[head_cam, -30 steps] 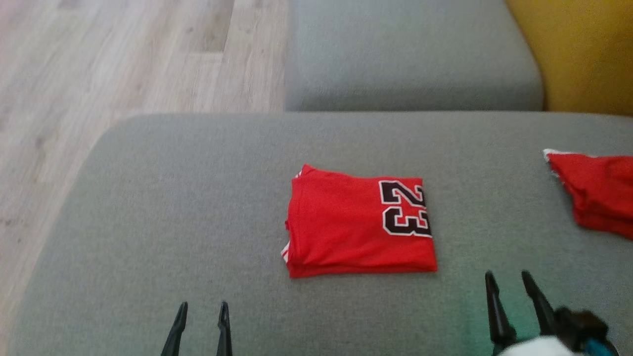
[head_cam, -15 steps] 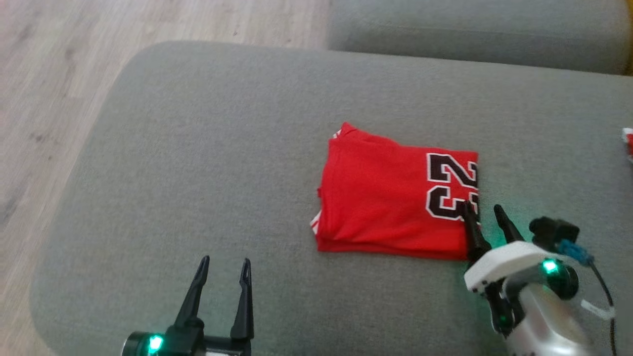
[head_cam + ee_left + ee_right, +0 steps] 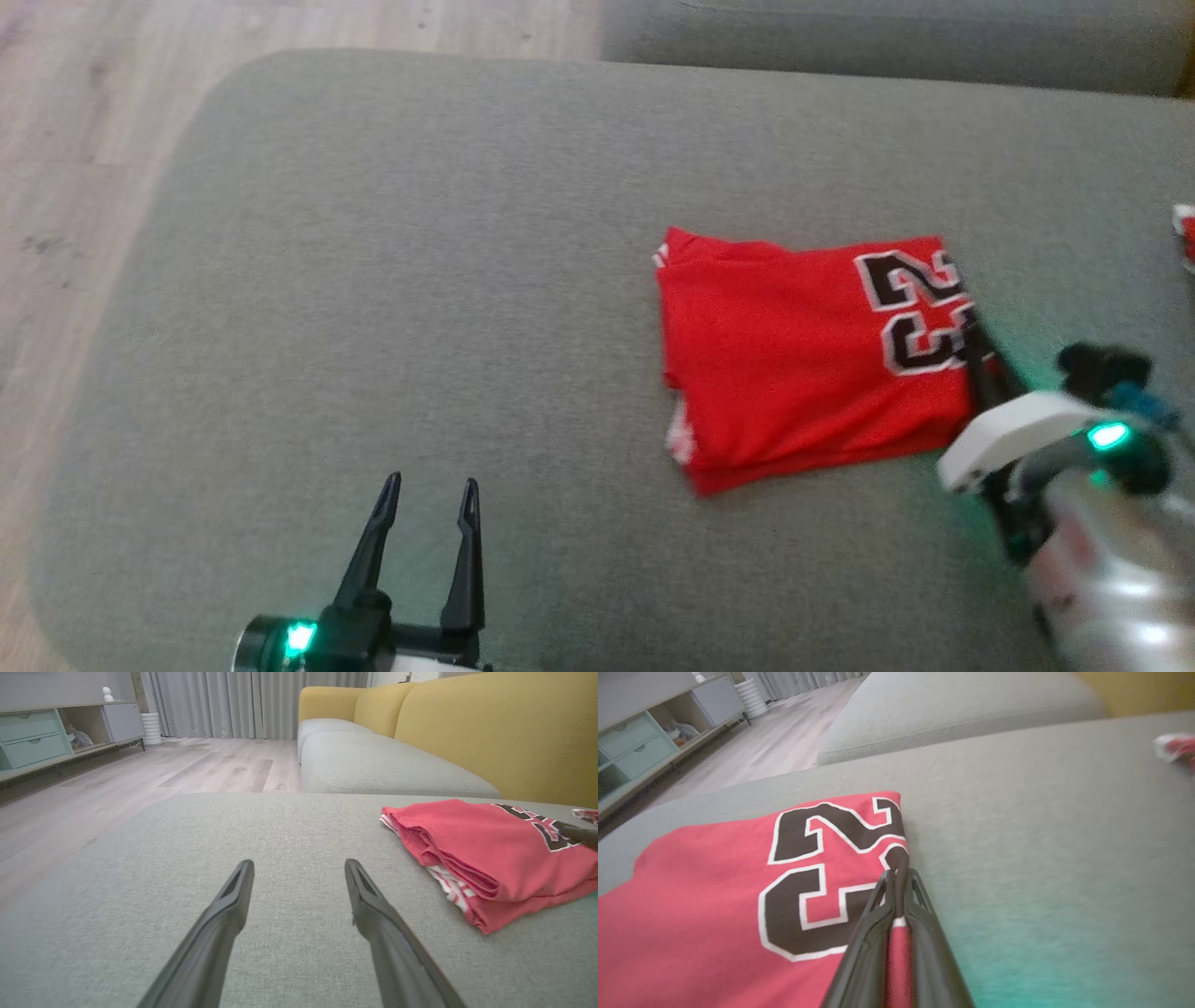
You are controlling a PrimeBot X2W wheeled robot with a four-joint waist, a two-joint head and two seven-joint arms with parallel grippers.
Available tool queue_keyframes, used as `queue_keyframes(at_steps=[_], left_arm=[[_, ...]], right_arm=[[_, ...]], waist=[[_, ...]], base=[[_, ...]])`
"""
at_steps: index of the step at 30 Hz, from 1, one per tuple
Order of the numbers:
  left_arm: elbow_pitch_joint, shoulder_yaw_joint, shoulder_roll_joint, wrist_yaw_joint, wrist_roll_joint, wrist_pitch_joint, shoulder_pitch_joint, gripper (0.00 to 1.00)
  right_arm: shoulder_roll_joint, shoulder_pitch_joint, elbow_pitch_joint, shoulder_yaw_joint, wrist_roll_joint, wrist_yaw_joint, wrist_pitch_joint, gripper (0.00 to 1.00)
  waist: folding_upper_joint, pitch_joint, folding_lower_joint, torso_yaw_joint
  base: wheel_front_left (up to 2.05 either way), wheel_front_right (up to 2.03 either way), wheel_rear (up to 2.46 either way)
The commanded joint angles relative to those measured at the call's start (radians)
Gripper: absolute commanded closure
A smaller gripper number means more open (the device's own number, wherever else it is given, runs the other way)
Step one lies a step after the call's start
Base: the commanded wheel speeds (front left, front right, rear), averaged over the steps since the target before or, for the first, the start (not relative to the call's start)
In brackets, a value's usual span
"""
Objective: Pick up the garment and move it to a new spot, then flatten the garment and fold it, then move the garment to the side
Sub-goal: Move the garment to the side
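Note:
The garment (image 3: 803, 355) is a red jersey with a black "23", folded into a rectangle on the grey sofa cushion (image 3: 420, 280). It also lies at the right in the left wrist view (image 3: 490, 854). My right gripper (image 3: 976, 341) is shut on the garment's right edge by the number; in the right wrist view the fingers (image 3: 896, 882) pinch red cloth (image 3: 714, 896) between them. My left gripper (image 3: 425, 495) is open over bare cushion to the garment's lower left, its fingers (image 3: 233, 896) apart and holding nothing.
Another red cloth (image 3: 1184, 233) pokes in at the cushion's right edge. A second grey cushion (image 3: 887, 42) lies beyond, with a yellow backrest (image 3: 490, 728). Wooden floor (image 3: 84, 140) is off the cushion's left edge, and a low cabinet (image 3: 42, 732) stands far off.
My right gripper closed on the garment's right edge, and the garment has shifted and turned a little. The head camera tilted down and both arms came further into view.

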State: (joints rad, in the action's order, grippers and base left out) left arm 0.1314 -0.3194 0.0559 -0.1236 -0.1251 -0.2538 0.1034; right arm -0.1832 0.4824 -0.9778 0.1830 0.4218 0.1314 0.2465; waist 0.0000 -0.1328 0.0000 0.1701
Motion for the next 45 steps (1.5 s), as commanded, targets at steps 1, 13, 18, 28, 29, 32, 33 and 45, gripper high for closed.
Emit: queue_keyframes(at_steps=[1, 13, 18, 28, 29, 32, 33, 45], left_arm=[[-0.033, 0.035, -0.006, -0.005, -0.005, -0.008, -0.049, 0.00], [-0.036, 0.043, -0.001, 0.029, 0.040, -0.008, -0.148, 0.00], [-0.033, 0.053, -0.001, 0.034, 0.050, -0.008, -0.189, 0.00], [-0.018, 0.090, -0.004, 0.024, 0.012, -0.008, -0.183, 0.00], [-0.008, 0.089, -0.004, 0.026, 0.005, -0.008, -0.179, 0.00], [0.009, 0.091, -0.005, 0.017, -0.019, -0.008, -0.158, 0.00], [0.016, 0.088, -0.005, 0.013, -0.023, -0.008, -0.147, 0.00], [0.014, 0.107, -0.005, 0.005, -0.038, -0.008, 0.005, 0.00]], right_arm=[[-0.040, 0.049, 0.026, 0.011, -0.023, -0.001, 0.014, 1.00], [-0.268, 0.257, 0.111, -0.170, -0.214, -0.001, 0.015, 1.00], [-0.323, 0.288, 0.086, -0.313, -0.301, -0.001, 0.015, 0.84], [-0.111, 0.147, 0.343, -0.352, -0.435, -0.001, 0.015, 0.00], [-0.089, 0.108, 0.375, -0.326, -0.421, -0.001, 0.015, 0.00], [-0.032, -0.022, 0.463, -0.233, -0.369, -0.001, 0.015, 0.00], [-0.015, -0.069, 0.490, -0.198, -0.352, -0.001, 0.015, 0.00], [0.096, -0.479, 0.733, -0.062, -0.318, -0.001, 0.015, 0.00]], waist=[[0.0000, -0.025, 0.0000, -0.039], [0.0000, -0.179, 0.0000, -0.216], [0.0000, -0.204, 0.0000, -0.248], [0.0000, -0.082, 0.0000, -0.242], [0.0000, -0.056, 0.0000, -0.233], [0.0000, 0.033, 0.0000, -0.208], [0.0000, 0.065, 0.0000, -0.199], [0.0000, 0.283, 0.0000, -0.148]], base=[[0.00, 0.00, 0.00], [0.00, 0.00, 0.00], [0.00, 0.00, 0.00], [0.00, 0.00, 0.00], [0.00, 0.00, 0.00], [0.00, 0.00, 0.00], [0.00, 0.00, 0.00], [0.00, 0.00, 0.00]])
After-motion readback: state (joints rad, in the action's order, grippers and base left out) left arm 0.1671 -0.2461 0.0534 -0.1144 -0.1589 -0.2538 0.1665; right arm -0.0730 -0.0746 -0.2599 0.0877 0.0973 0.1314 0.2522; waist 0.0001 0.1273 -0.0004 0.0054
